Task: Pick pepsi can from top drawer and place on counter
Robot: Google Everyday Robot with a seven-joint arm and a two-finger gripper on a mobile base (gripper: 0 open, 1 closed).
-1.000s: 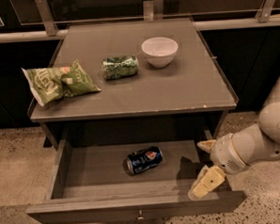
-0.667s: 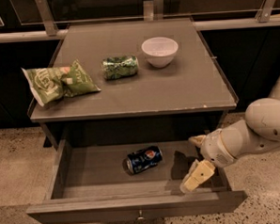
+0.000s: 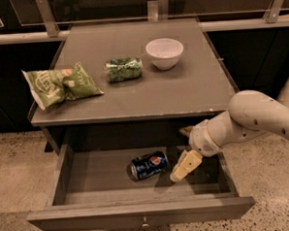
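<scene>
Speckled floor surrounded a glossy grey-brown bench bearing a chip bag, green can and white bowl; the top drawer stood open; inside it the gripper hung spread wide, empty, just right of the pepsi can lying sideways.

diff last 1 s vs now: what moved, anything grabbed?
The end effector moved left inside the open top drawer and is now just right of the pepsi can. It is open, with nothing gripped. Unchanged: the pepsi can lies on its side in the drawer; the green can, bowl and chip bag are on the counter.
</scene>
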